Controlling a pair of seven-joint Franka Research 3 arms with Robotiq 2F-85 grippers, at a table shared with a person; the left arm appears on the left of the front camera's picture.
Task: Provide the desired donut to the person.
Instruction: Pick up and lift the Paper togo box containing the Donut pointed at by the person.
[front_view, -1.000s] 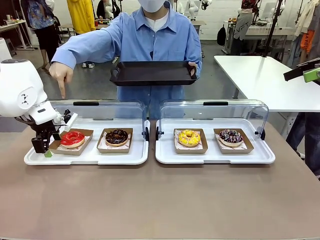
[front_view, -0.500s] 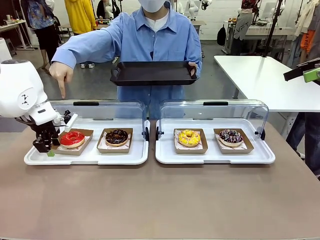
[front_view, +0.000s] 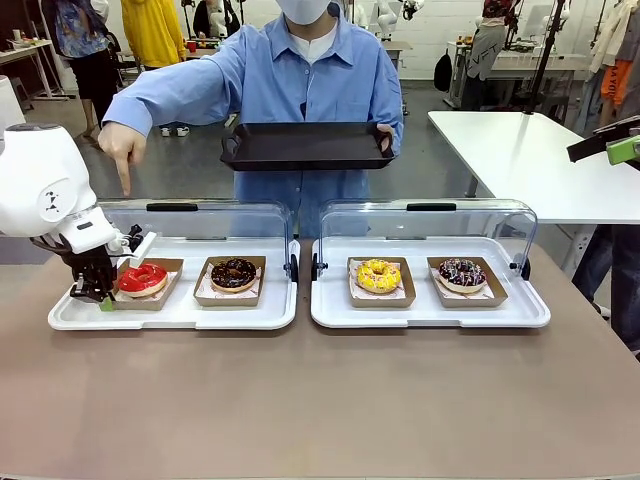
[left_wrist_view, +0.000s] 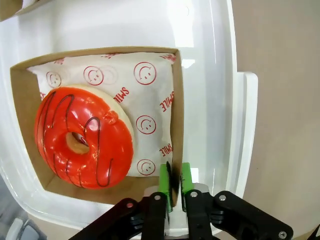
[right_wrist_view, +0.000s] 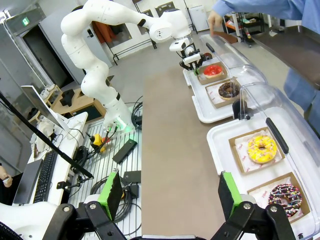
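One red-glazed donut is the one the person's hand points down at, from above the left white tray. It lies flat with its hole facing up and thin dark lines running across the glaze. It sits in a cardboard tray at the left end of the left white tray. In my left wrist view the donut is pushed toward the side of that cardboard tray away from my fingers.

My left gripper points down at the outer wall of the cardboard tray. Its green pads are pressed together on that thin wall, pinching it. My left arm reaches in over the left end of the left white tray with the wrist bent downward. My right gripper hangs well apart from the left white tray, with its jaws spread wide and holding nothing.

A chocolate donut in its own cardboard holder sits at the right end of the left white tray. Just beside the left white tray, the right white tray carries a yellow donut and a dark sprinkled donut. Beyond the left white tray, the person holds a black tray level at the chest.
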